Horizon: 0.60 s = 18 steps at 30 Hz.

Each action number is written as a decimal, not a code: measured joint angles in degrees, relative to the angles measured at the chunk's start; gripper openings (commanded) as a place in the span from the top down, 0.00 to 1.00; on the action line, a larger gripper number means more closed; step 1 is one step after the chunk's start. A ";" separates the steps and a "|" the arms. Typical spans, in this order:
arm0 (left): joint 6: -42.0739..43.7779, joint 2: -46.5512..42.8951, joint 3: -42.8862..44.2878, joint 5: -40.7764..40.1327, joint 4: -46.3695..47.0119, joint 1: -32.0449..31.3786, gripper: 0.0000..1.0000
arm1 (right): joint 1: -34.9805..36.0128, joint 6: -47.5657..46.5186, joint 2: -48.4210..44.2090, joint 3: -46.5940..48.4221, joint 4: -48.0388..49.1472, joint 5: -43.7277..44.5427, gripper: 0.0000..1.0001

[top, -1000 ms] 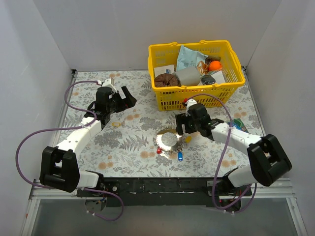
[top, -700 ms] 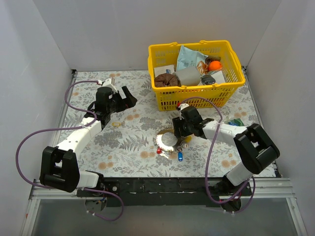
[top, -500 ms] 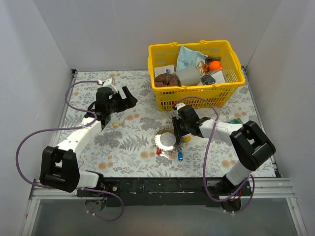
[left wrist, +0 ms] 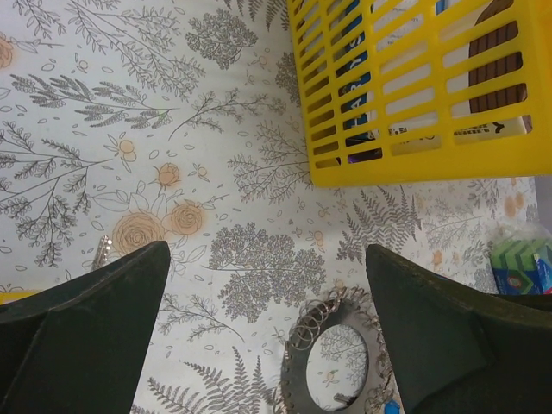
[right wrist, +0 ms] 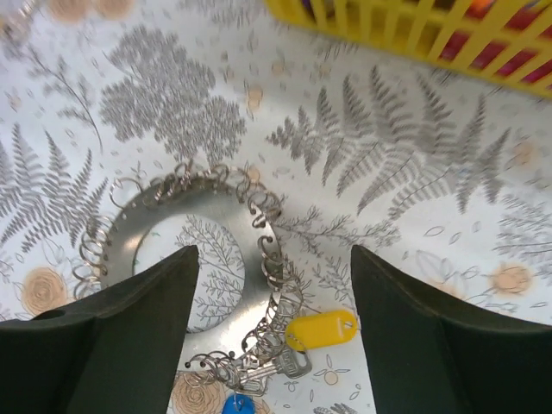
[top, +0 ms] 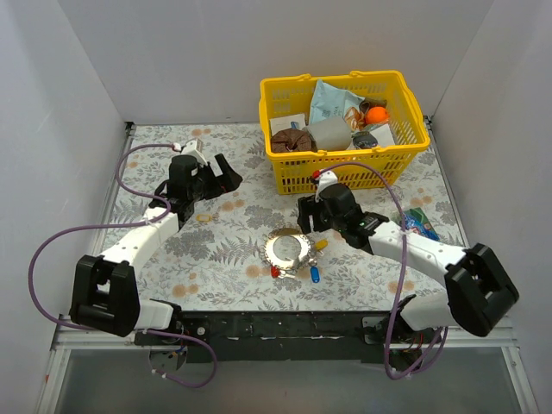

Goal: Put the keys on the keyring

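Note:
The keyring (top: 285, 249) lies flat on the floral mat at centre; small wire loops line its band. Red (top: 274, 271), blue (top: 315, 276) and yellow (top: 321, 245) key heads lie at its near edge. My right gripper (top: 303, 216) hovers open just behind the ring; the right wrist view shows the ring (right wrist: 147, 216), a yellow-headed key (right wrist: 321, 329) and a blue head (right wrist: 237, 404) between my open fingers (right wrist: 112, 336). My left gripper (top: 228, 176) is open and empty at the far left. A loose yellow-headed key (top: 204, 218) lies below it. The ring also shows in the left wrist view (left wrist: 297, 362).
A yellow plastic basket (top: 285, 164) full of odds and ends stands at the back right, close behind the right gripper. A green and blue packet (top: 420, 222) lies right of the right arm. White walls close in the mat on three sides.
My right arm swung its elbow out and the gripper drew back a little from the ring's right edge. The ring with its keys slid slightly left and nearer. The left arm stayed still.

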 measured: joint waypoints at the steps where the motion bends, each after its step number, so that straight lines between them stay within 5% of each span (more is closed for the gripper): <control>1: -0.11 0.11 -0.22 0.24 0.20 0.00 0.02 | -0.04 0.28 -2.29 -0.44 0.70 1.05 0.16; 10: -3.76 0.31 -7.30 7.43 4.24 0.00 0.04 | -0.15 0.46 -7.85 -1.92 2.73 7.19 0.16; 18: -6.16 -0.20 -14.36 12.83 6.49 -1.90 0.05 | -0.22 0.39 -6.56 -2.38 2.19 3.21 0.17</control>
